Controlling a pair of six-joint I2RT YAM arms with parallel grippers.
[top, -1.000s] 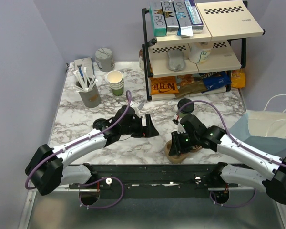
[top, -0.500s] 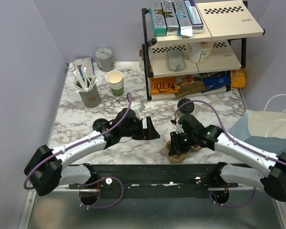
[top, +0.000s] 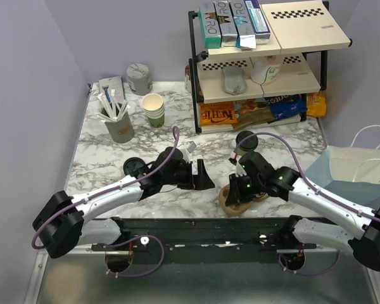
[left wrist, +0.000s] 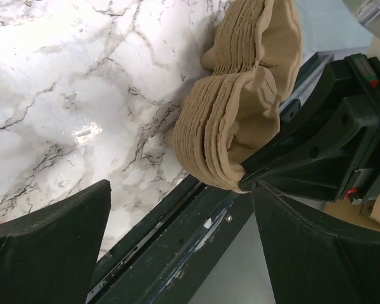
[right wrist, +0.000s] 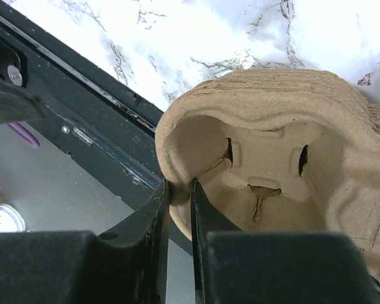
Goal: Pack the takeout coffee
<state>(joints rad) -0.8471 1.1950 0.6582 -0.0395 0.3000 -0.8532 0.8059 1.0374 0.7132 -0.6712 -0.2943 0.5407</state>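
Closing in since a moment ago, my right fingers [right wrist: 179, 215] now stand pinched on the outer rim of the pulp carriers [right wrist: 272, 158], one black finger outside the wall and one inside the cup well, while my left arm has slid a little toward the same stack. The carriers are tan moulded fibre, rough and matte, nested in many thin layers whose edges show like ribs; the top well has small slots and a cracked tab in its floor. The stack sits at the near edge of the desk [top: 114, 152], which is glossy white marble with grey veins, and stops just short of the dark metal rail. My left fingers [left wrist: 177, 253] are spread wide, just beside the stack and holding nothing; their smooth black bases are cut off at the bottom of the wrist view. The takeout coffee [top: 246, 140] stands farther back on the desk, beyond my right wrist and near the foot of the shelf rack [top: 193, 76]; only its round black lid shows clearly, its side mostly hidden by my arm and cable.
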